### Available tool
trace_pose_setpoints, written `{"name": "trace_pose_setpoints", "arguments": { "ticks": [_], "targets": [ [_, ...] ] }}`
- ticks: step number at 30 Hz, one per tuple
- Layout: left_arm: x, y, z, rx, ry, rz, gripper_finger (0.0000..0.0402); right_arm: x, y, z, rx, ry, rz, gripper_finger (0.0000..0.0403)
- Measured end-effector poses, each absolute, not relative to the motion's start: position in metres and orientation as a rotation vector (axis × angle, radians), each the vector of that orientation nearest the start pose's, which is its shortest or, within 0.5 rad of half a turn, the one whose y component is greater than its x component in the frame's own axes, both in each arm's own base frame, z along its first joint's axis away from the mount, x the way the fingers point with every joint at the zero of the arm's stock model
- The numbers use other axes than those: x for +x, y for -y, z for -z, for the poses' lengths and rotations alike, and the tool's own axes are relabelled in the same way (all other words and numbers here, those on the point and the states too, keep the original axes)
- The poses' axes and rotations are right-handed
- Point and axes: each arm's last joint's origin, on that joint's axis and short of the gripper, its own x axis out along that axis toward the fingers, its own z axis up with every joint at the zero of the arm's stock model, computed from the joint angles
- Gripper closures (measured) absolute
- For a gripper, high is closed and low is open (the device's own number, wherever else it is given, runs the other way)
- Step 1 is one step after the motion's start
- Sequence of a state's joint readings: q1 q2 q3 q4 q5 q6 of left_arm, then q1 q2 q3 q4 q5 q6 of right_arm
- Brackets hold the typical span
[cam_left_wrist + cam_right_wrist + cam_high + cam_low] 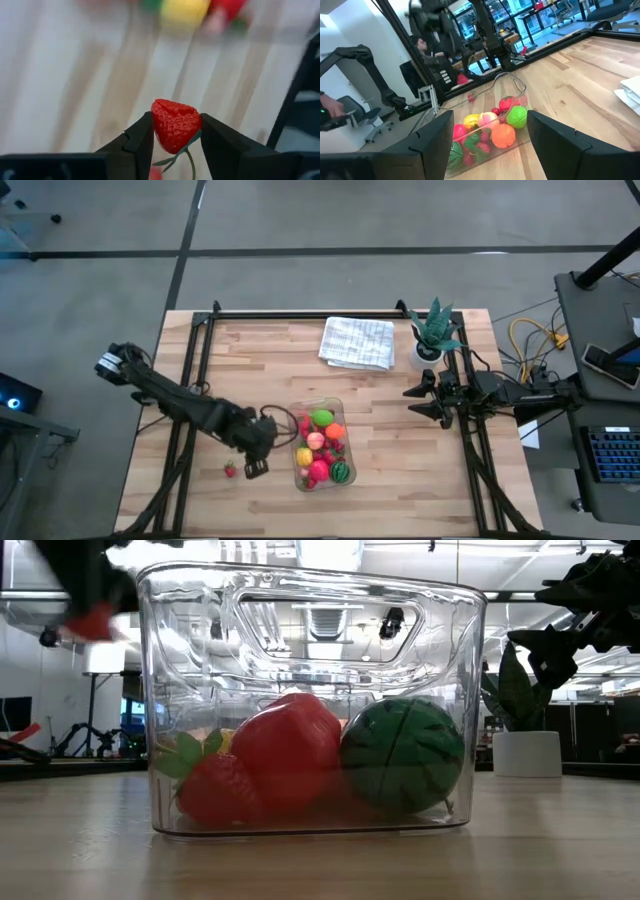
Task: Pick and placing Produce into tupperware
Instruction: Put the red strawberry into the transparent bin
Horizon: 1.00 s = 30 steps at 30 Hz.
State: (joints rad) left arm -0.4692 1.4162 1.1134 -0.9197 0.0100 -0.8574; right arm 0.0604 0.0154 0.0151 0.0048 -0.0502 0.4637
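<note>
The clear tupperware (320, 408) stands near the table's middle and holds several toy fruits, among them a lime-green one (322, 418), an orange one (335, 432) and a striped melon (341, 472). My left gripper (256, 466) hovers just left of the tupperware's near end, shut on a small red strawberry (175, 125). In the low view it shows as a red blur (90, 622) high above the table. A second strawberry (230, 470) lies on the wood to the left gripper's left. My right gripper (412, 401) waits open at the table's right. My left gripper pinches the strawberry by its two red sides (159, 127) between the two fingers (137, 142), at their free ends. Its green leaves and stem (186, 152) hang out below. The strawberry is lifted clear of the table.
A white folded cloth (357, 342) lies at the far edge, with a spiky plant in a white pot (432, 338) to its right. Black frame rails (190, 380) run along both sides of the table. Bare wood lies between the tupperware and my right gripper.
</note>
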Motion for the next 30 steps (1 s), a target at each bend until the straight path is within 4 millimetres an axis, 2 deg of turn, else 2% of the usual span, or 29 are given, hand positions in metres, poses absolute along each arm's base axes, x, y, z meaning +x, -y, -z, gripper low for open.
{"name": "trace_pose_setpoints", "arguments": {
  "ticks": [4,7,9,12,15,19,22,24,27,30],
  "targets": [
    [0.245,0.108,-0.286,-0.349,-1.031,-0.054,0.0276,0.097,-0.007,-0.168,0.463,-0.021,-0.11,0.0161],
    [0.264,0.101,-0.301,-0.311,-0.826,0.062,0.0276,0.097,-0.007,-0.168,0.463,-0.021,-0.11,0.0161],
    [0.281,0.098,-0.304,-0.312,-0.726,0.134,0.0276,0.097,-0.007,-0.168,0.463,-0.021,-0.11,0.0161],
    [0.307,0.091,-0.295,-0.339,-0.686,0.161,0.0274,0.097,-0.007,-0.168,0.463,-0.021,-0.11,0.0161],
    [0.326,0.086,-0.277,-0.366,-0.748,0.113,0.0256,0.097,-0.007,-0.168,0.463,-0.021,-0.109,0.0161],
    [0.337,0.086,-0.258,-0.456,-0.854,0.047,0.0207,0.097,-0.007,-0.168,0.463,-0.021,-0.11,0.0161],
    [0.334,0.085,-0.254,-0.517,-0.927,0.003,0.016,0.097,-0.007,-0.168,0.463,-0.021,-0.11,0.0161],
    [0.328,0.083,-0.26,-0.52,-0.959,-0.013,0.0132,0.097,-0.007,-0.168,0.463,-0.021,-0.11,0.0161],
    [0.31,0.079,-0.278,-0.53,-1.034,-0.054,0.0104,0.097,-0.007,-0.168,0.463,-0.021,-0.11,0.0161],
    [0.279,0.075,-0.29,-0.611,-1.187,-0.185,0.0096,0.097,-0.007,-0.168,0.463,-0.022,-0.109,0.0161]
  ]
}}
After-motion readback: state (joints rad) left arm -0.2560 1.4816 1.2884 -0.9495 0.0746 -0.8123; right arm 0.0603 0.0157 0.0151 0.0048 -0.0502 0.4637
